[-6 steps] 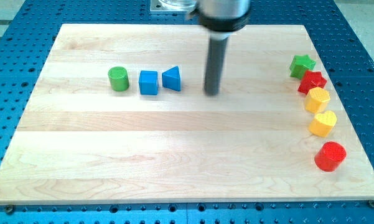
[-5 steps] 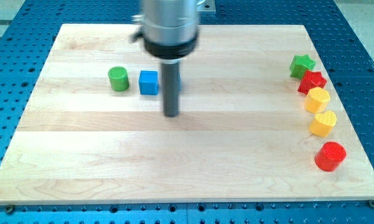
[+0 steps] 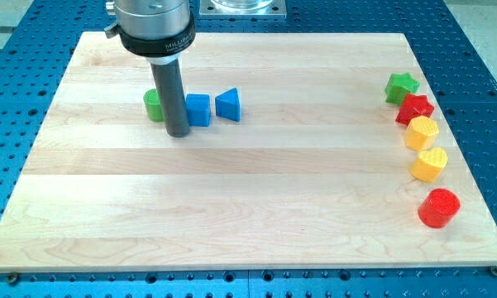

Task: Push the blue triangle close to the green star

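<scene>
The blue triangle (image 3: 228,105) lies on the wooden board left of centre, near the view's top. The green star (image 3: 402,87) sits far off at the board's right edge, near the top. My tip (image 3: 178,133) rests on the board just below the gap between the green cylinder (image 3: 152,105) and the blue cube (image 3: 198,109). The rod partly hides the green cylinder. My tip is left of the blue triangle, with the blue cube between them.
Below the green star a column runs down the right edge: a red star (image 3: 415,108), a yellow block (image 3: 422,132), a yellow heart-like block (image 3: 429,164) and a red cylinder (image 3: 439,207). The board (image 3: 248,207) lies on a blue perforated table.
The rod swept left across the board, from right of the blue triangle, past its front, to below the green cylinder and blue cube. No block has visibly moved.
</scene>
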Robot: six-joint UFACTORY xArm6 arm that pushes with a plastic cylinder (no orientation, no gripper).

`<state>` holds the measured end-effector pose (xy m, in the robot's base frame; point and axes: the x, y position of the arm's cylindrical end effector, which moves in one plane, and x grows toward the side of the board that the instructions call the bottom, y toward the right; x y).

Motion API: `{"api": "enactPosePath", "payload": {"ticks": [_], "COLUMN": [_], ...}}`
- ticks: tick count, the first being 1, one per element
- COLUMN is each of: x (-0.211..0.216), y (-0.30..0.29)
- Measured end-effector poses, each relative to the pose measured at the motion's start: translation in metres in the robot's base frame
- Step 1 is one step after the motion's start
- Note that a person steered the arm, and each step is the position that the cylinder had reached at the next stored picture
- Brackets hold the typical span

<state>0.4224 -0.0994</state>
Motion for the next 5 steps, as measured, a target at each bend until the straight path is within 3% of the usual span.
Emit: {"api": "enactPosePath", "payload": {"ticks": [1,2,3,4,5], "x": [-0.021,-0.031,-0.051,-0.065,-0.087], "y": [0.013,0.082,0.095,0.194,0.221]}}
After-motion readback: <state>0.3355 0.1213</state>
